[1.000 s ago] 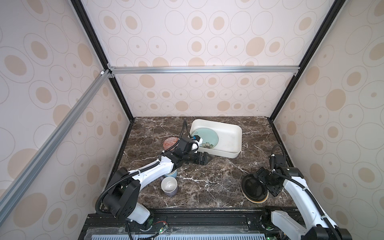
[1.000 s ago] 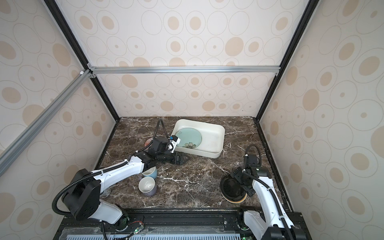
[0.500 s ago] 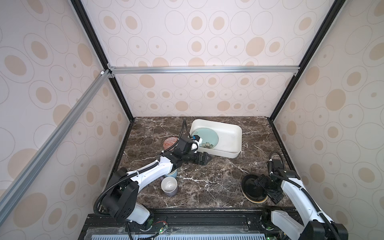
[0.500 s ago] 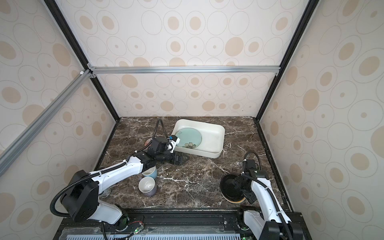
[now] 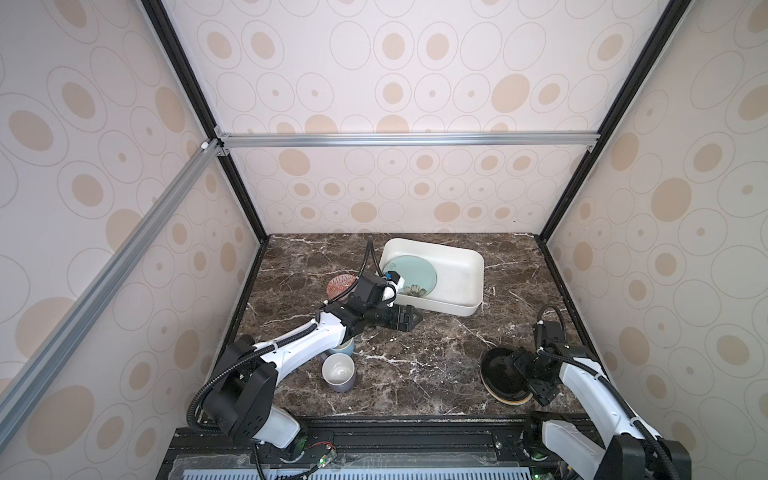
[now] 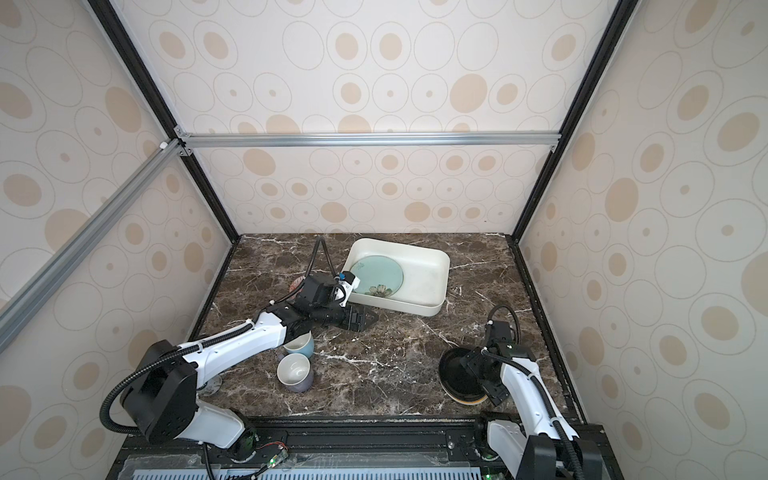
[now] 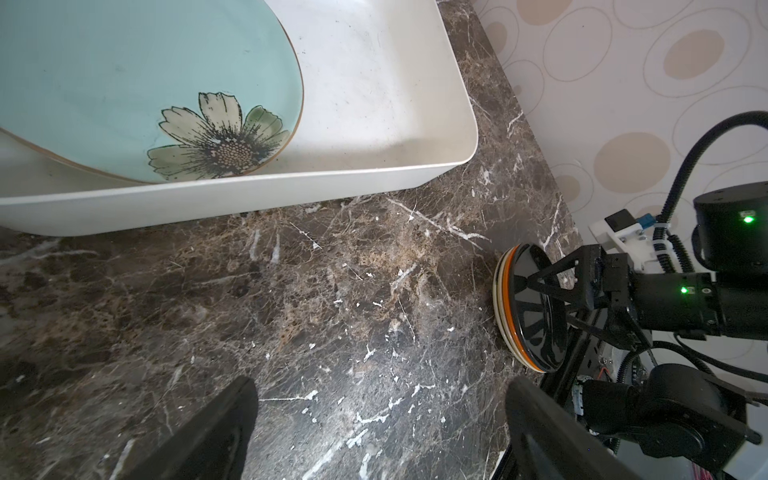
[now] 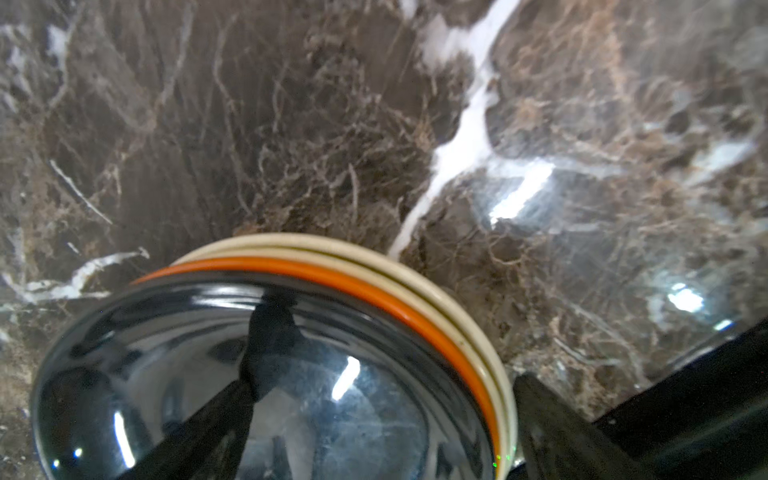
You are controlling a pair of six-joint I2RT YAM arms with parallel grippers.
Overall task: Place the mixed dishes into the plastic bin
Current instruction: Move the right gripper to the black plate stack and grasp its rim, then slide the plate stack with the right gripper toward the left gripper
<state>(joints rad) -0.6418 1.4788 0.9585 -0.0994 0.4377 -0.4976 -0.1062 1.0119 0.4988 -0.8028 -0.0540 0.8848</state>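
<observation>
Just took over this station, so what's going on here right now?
The teal plate lies in the white bin. The left gripper hovers over the table before the bin, jaws open and empty. The right gripper has open jaws straddling the rim of the black plate, not yet gripping. Two mugs and the orange bowl sit on the table.

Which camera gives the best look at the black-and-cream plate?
Right wrist: the black-and-cream plate fills the foreground, orange and cream rim bands sharp, though cropped. Left wrist shows the plate farther off. Both top views show it small, partly covered by the right arm.
</observation>
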